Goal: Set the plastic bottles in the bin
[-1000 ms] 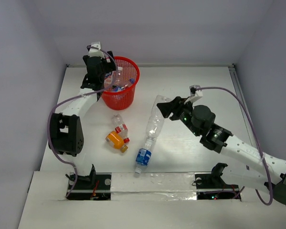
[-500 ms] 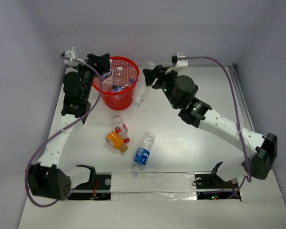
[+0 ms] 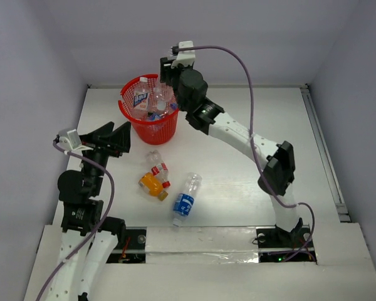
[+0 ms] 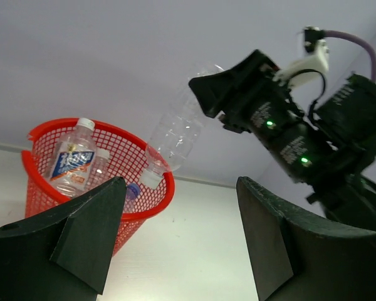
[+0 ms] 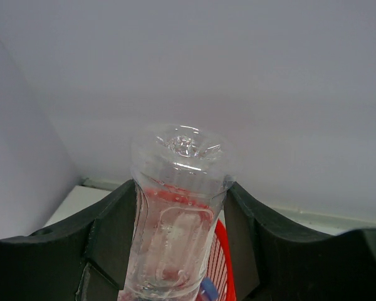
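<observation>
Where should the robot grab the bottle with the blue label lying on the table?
The blue-label bottle lies flat on the table, long and round. Come straight down from above and close the fingers across its narrow middle, by the label; that should hold best.

No readable text; print on blue bottle label (image 4: 67,164) too blurred.
</observation>
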### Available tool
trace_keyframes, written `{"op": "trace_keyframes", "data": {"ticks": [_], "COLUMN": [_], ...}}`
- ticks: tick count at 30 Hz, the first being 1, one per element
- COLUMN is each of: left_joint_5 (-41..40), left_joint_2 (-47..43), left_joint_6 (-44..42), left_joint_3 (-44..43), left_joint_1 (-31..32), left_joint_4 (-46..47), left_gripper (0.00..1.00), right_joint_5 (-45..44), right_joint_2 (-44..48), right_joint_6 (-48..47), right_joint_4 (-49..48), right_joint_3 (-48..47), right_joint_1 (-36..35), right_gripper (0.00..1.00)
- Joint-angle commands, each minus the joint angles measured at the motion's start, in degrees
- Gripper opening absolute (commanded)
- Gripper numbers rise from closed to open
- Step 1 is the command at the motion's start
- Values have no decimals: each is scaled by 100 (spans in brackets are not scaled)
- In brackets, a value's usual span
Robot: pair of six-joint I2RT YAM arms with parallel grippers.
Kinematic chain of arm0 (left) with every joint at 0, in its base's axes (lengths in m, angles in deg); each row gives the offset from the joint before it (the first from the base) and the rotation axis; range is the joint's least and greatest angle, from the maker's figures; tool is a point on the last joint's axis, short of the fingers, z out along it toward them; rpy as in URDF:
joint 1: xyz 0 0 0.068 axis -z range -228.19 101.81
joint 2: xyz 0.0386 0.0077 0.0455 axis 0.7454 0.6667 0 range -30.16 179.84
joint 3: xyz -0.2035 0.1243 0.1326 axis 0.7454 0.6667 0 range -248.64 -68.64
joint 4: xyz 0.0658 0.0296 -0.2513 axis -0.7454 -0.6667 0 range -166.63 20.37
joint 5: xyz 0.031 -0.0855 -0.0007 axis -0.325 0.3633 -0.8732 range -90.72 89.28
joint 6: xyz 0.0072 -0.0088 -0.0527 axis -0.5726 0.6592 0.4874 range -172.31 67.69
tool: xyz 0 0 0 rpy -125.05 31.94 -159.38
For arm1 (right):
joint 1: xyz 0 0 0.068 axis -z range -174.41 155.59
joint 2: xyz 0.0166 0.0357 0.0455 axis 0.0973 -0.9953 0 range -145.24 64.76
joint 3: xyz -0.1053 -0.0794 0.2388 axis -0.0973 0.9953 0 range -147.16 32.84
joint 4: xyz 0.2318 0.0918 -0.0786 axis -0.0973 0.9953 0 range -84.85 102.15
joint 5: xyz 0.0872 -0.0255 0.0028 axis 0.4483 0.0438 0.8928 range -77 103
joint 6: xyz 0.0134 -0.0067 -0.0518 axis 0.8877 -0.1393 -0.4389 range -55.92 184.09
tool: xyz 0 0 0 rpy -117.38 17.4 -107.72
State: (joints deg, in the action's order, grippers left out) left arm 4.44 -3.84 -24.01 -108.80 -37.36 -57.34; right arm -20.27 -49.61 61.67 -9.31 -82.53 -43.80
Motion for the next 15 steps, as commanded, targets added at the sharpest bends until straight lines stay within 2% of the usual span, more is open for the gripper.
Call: {"op": "trace_keyframes", "data": {"ticks": [1,4,8,10,15], "left_joint_5": [-236,-52,124,142,186], "left_joint_2": [-145,-93,-101,-136,-110], "left_joint_6": [-228,-263,-281,-272,-254], "left_joint_3": [254,246,202,202,219], "left_joint_1": [16,16,16,16,16], "left_joint_4": [-201,-192,-245,-245,-245], "left_gripper": [68,67,68,67,67], "right_joint_5": [-398,-460,-636,-619,-478], "right_joint_2": [-524,-911,-886,-903,-1114], "right_joint_6": [-943,-1445,-1788,-1815,-1377], "right_joint_4": [-83,-83,-574,-760,-611], "right_joint_3": [-977,-1251,-479,-128,-29], "right_joint_1": [43,43,43,43,43], "right_gripper": [46,47,47,47,48]}}
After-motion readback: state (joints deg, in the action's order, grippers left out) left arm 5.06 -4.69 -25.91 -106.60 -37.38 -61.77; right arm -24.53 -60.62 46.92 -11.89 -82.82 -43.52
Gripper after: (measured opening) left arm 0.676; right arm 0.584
